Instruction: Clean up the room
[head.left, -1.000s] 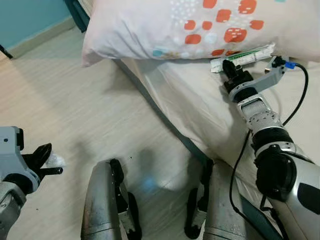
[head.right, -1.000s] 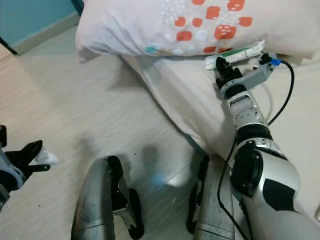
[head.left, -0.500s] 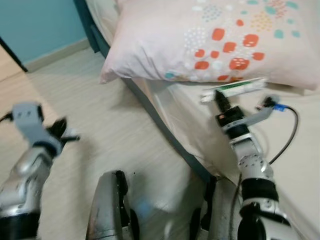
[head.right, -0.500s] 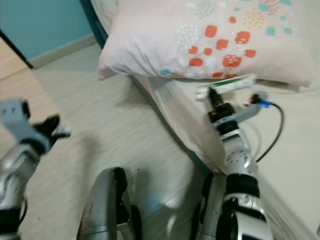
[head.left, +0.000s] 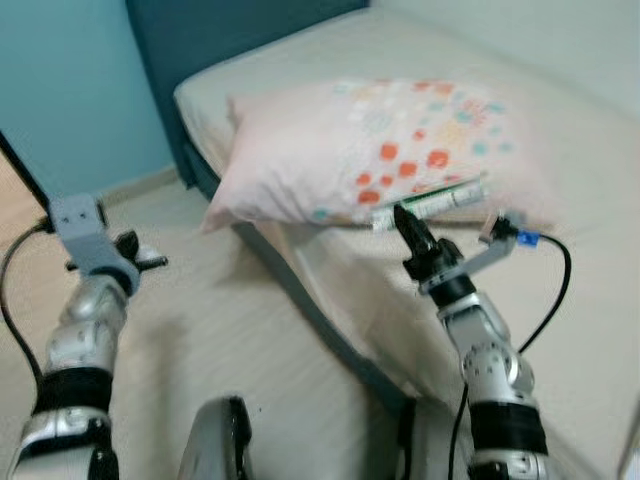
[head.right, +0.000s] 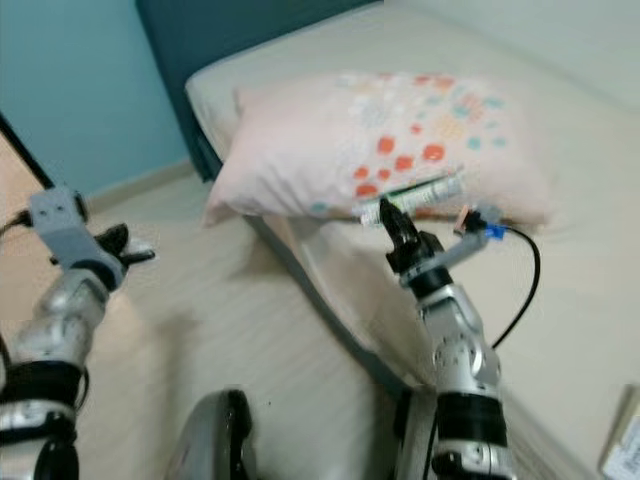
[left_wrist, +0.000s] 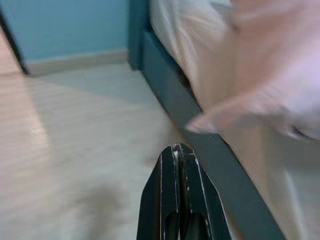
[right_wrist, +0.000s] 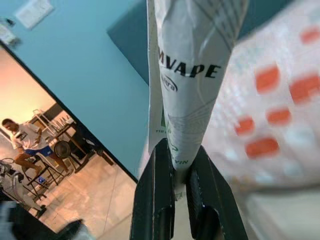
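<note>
A long white and green packet (head.left: 432, 201) is held up in front of a pink pillow (head.left: 360, 140) with orange and teal spots, on the bed (head.left: 570, 180). My right gripper (head.left: 402, 216) is shut on the packet's near end; in the right wrist view the packet (right_wrist: 192, 55) stands up between the black fingers (right_wrist: 155, 200). My left gripper (head.left: 143, 262) is raised over the floor to the left of the bed. Its fingers (left_wrist: 167, 195) are pressed together, with a small white scrap (head.right: 141, 248) at their tip.
The bed's dark blue frame (head.left: 330, 330) runs diagonally between floor and mattress. Pale wooden floor (head.left: 230, 340) lies to the left, under a teal wall (head.left: 60, 90). A white box (head.right: 624, 440) sits at the mattress's near right. A person (right_wrist: 22, 135) stands far off in another room.
The head camera has tilted up, bringing the whole pillow and bed into view. My left arm rose a little. The right gripper stays on the packet.
</note>
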